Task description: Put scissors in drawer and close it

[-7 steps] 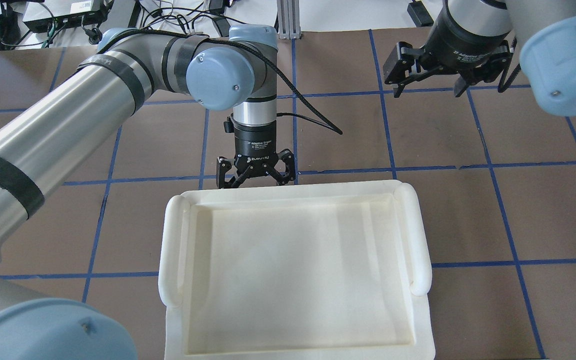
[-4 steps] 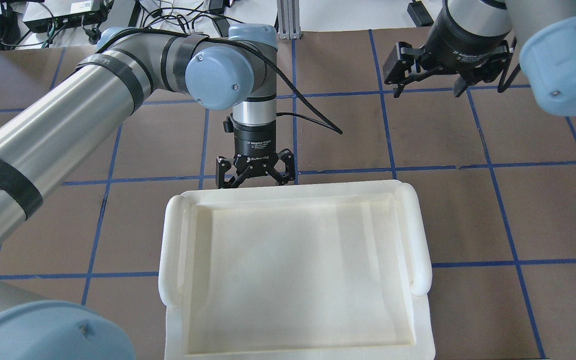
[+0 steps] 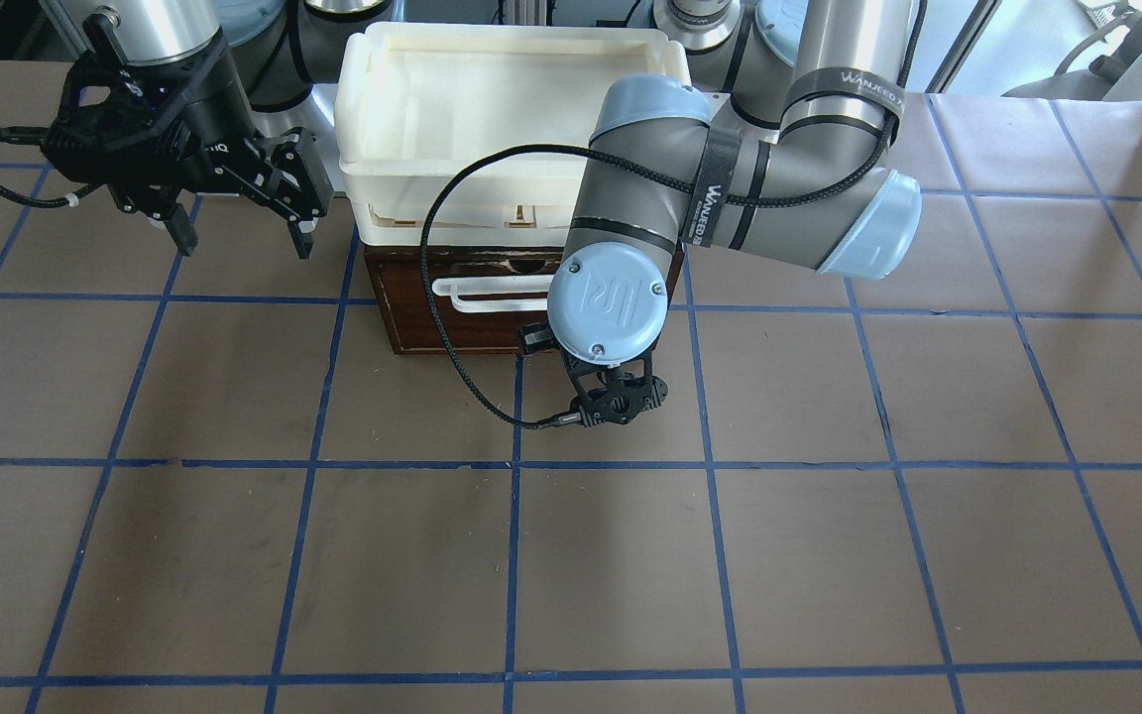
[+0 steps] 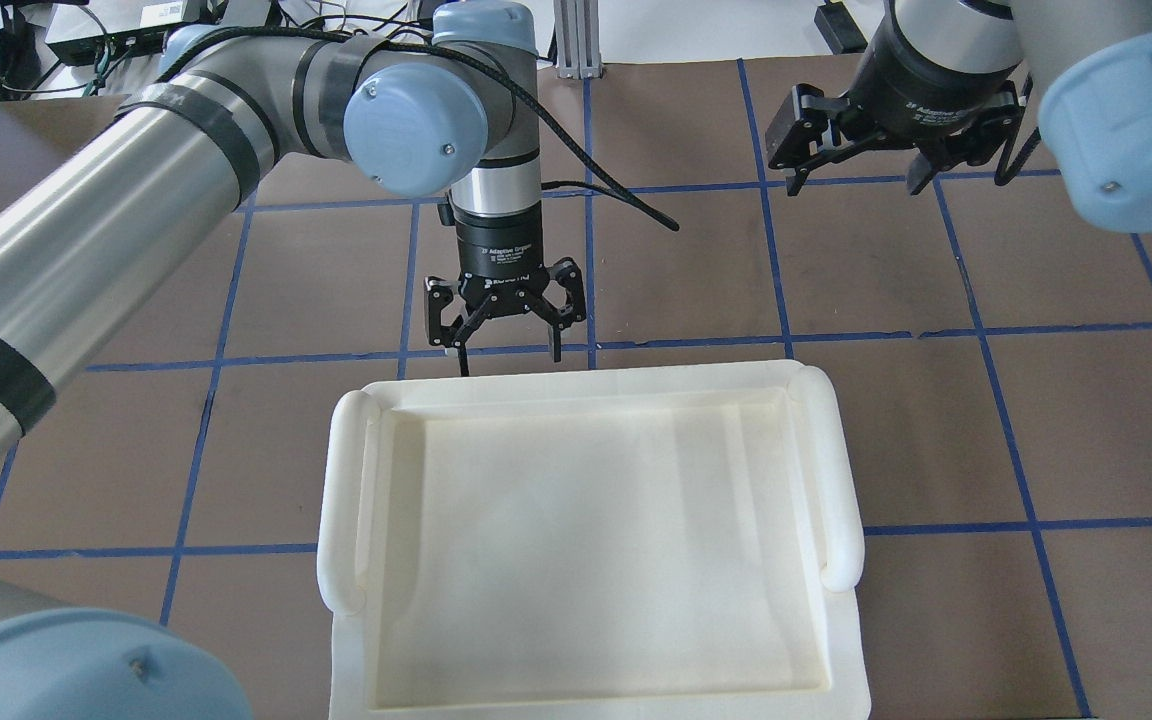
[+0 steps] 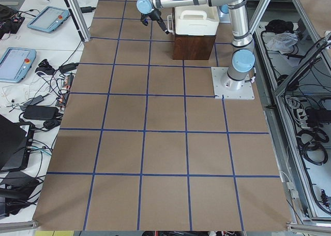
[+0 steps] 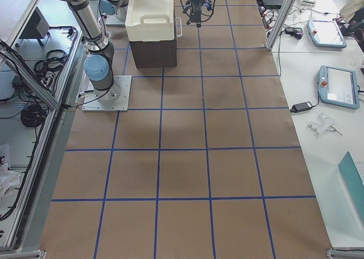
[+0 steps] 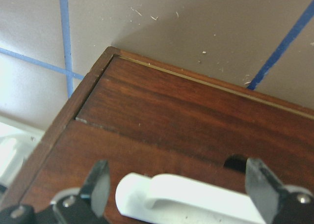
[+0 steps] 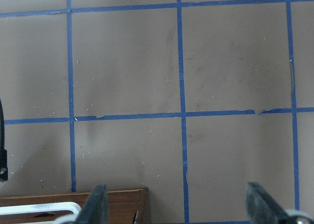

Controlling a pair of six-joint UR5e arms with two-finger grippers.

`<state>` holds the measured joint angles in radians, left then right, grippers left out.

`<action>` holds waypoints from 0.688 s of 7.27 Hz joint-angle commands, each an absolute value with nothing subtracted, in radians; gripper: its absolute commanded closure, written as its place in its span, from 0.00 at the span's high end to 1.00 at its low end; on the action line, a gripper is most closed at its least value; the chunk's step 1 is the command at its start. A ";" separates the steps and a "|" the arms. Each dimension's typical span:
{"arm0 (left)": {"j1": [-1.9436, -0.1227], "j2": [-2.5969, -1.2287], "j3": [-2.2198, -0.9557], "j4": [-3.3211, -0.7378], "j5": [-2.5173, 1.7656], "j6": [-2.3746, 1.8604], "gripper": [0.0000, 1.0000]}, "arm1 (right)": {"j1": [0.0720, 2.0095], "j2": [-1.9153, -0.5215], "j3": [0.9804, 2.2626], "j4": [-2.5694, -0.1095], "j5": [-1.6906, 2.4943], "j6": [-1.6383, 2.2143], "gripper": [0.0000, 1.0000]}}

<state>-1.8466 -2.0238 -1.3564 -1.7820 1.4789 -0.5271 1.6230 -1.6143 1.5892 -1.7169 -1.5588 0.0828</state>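
**Left gripper backs off the drawer handle**

My left gripper (image 4: 508,360) has drawn back from the cabinet since a second ago. Its fingertips were then hidden behind the far rim of the cream tray (image 4: 586,383) and now show clear of that rim. The arm's elbow also sits higher in the overhead view. The jaws are spread wide and hold nothing.

Through the left wrist camera, the white bar handle (image 7: 186,199) lies between the two fingers (image 7: 98,184), with a gap at the one end I can see. Just past the fingertips, the front of the drawer (image 7: 196,121) sits level with its dark wooden frame, so it reads as closed. I cannot see the scissors in any view.

The right gripper (image 4: 854,187) hangs well off to the side of the left one, over the brown table (image 4: 1086,420), in the same spot as before. Its jaws are also wide and empty. A corner of the drawer front shows beside one of its fingers at the bottom edge of its wrist view.
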 commanded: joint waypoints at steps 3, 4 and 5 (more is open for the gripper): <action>-1.726 -1.922 -1.313 -1.556 1.589 -0.222 1.00 | 1.623 -1.614 1.589 -1.718 -1.555 0.083 1.00; -1.674 -1.893 -1.316 -1.557 1.592 -0.095 1.00 | 1.623 -1.614 1.589 -1.720 -1.555 0.083 1.00; -1.634 -1.850 -1.313 -1.552 1.597 -0.072 1.00 | 1.623 -1.614 1.589 -1.720 -1.555 0.083 1.00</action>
<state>-1.6855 -1.8964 -1.3150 -1.5652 1.5889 -0.1396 1.6230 -1.6139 1.5892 -1.7193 -1.5556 0.0828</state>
